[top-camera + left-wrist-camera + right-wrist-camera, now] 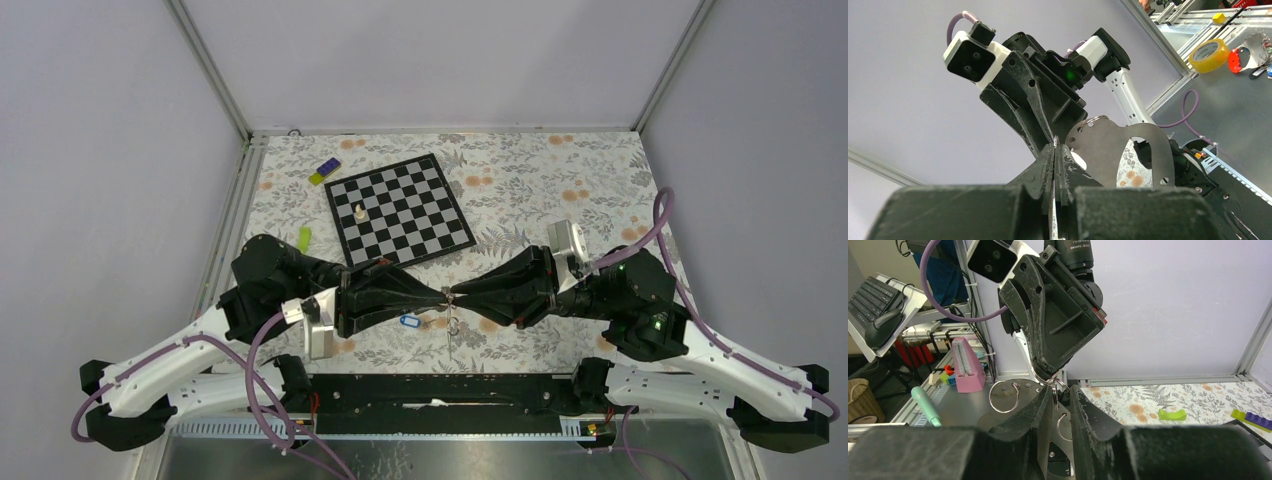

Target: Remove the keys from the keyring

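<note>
Over floral table [560, 190], keyring [449, 296] sits between left hand [441, 296] and right hand [458, 297].

The table [560, 190], covered in a grey-and-orange floral cloth, carried a black-and-grey chessboard [400, 208] set askew near its middle. A purple-and-yellow rectangular block [324, 171] lay beyond the board's far left corner, and a small lime-green curved plastic piece [304, 238] lay beside its left edge.
</note>
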`<action>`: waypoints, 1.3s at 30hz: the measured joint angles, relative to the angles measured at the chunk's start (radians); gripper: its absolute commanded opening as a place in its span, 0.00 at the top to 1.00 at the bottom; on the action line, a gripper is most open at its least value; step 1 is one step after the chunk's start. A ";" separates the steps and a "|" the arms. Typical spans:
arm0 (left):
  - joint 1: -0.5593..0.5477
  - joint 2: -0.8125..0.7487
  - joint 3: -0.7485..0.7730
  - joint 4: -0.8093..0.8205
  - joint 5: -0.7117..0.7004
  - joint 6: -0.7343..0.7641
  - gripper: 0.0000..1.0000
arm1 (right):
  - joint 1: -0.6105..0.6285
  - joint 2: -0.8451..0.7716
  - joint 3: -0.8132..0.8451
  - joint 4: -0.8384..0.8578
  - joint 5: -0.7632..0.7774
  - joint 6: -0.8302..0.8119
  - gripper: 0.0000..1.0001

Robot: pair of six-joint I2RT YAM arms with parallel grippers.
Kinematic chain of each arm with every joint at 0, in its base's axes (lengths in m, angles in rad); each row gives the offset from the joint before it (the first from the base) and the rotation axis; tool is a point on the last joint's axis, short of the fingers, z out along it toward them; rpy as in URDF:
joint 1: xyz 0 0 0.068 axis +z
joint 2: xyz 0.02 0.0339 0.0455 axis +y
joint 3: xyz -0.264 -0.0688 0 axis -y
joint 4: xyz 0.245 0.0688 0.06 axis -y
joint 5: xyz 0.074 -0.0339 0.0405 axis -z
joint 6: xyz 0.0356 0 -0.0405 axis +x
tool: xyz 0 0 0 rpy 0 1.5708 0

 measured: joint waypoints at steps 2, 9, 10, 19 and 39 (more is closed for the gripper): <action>0.000 0.002 0.002 -0.001 0.002 0.000 1.00 | 0.000 0.000 0.000 0.000 0.000 0.000 0.77; 0.000 0.001 0.004 0.000 0.002 0.000 1.00 | 0.000 0.002 0.000 0.000 0.000 -0.008 0.93; 0.000 0.001 0.004 0.000 0.002 0.000 1.00 | 0.000 0.002 0.000 0.000 0.000 -0.009 0.96; 0.002 0.001 0.004 0.000 0.001 0.000 1.00 | 0.000 0.002 0.000 0.001 0.020 -0.012 1.00; 0.003 -0.005 0.004 0.001 -0.007 0.003 1.00 | 0.000 -0.042 -0.049 0.093 0.064 0.071 1.00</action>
